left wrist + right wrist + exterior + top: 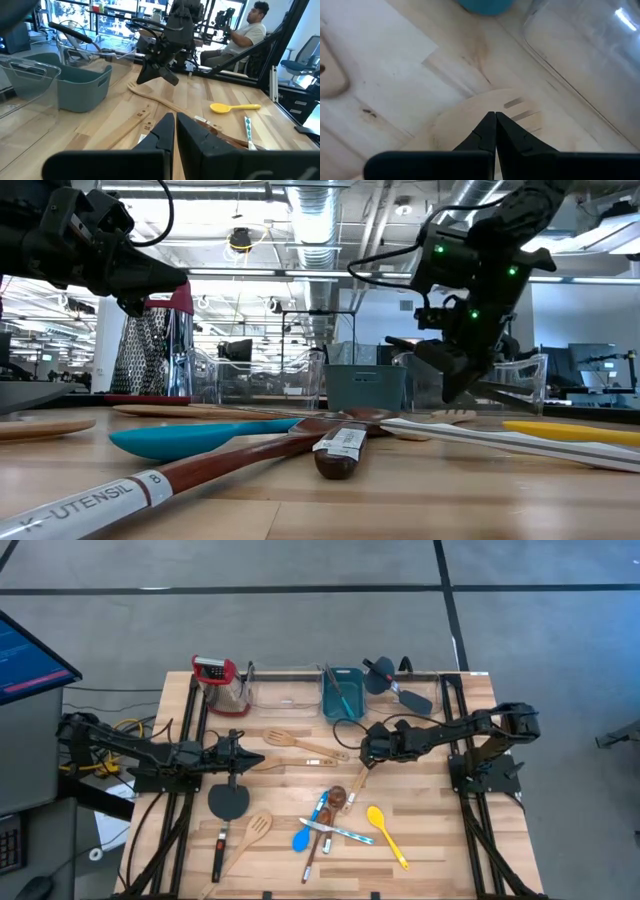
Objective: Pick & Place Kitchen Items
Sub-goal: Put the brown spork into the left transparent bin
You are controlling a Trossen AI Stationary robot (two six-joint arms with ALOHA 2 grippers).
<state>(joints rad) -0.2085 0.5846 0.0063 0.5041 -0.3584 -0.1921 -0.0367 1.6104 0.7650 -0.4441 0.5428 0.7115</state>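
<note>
Counted from the high view, loose on the table: four pale wooden utensils, namely a slotted spatula (283,738) near the bins, one just below it, a slotted spoon (258,827) at the front left, and a fourth under the right arm (356,780); one black spatula (229,802); one blue spoon (303,836); one yellow spoon (379,819); two dark-brown wooden spoons (336,798). At the back edge: one teal tub (342,692), two clear bins (285,688), one red-handled grater (226,692), and further dark utensils (380,676) whose number cannot be told.

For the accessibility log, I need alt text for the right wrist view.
The right gripper, fingers shut, points down at a pale wooden slotted spatula lying on the wooden table, with a clear plastic bin beside it.
</note>
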